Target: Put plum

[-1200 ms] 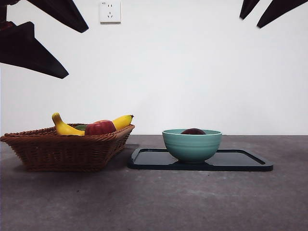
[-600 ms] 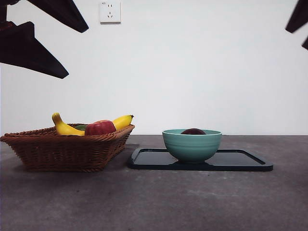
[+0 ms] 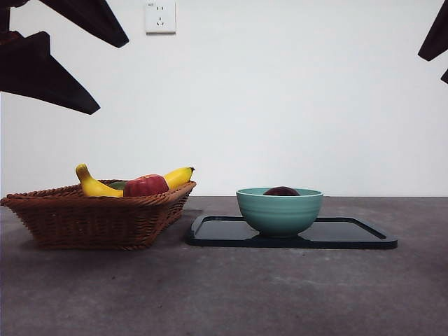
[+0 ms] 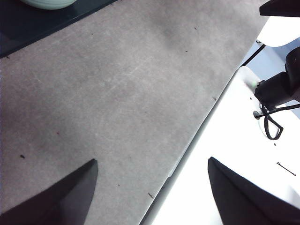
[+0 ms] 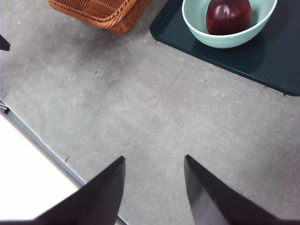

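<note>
A grey, faintly mottled table [image 3: 224,294] runs back to a plain white wall [image 3: 280,105], where a white power socket [image 3: 160,17] sits high up. The plum [image 5: 228,15] lies inside a pale green bowl [image 3: 279,211]; in the front view only its dark top shows above the rim, while the right wrist view shows it whole, glossy and maroon, resting at the bottom. The bowl stands on a dark tray [image 3: 350,236] that lies flat on the table. Just beside the tray is a brown wicker basket [image 3: 98,217] holding a yellow banana [image 3: 94,185] and a red apple [image 3: 145,185]. The left gripper [image 4: 152,187] hangs above bare table near its edge, jaws spread wide and holding nothing, with a white surface beyond the edge. The right gripper [image 5: 154,187] also hangs over bare table, well apart from the tray, its jaws parted and empty. In the front view the arms show only as dark shapes at the top corners
</note>
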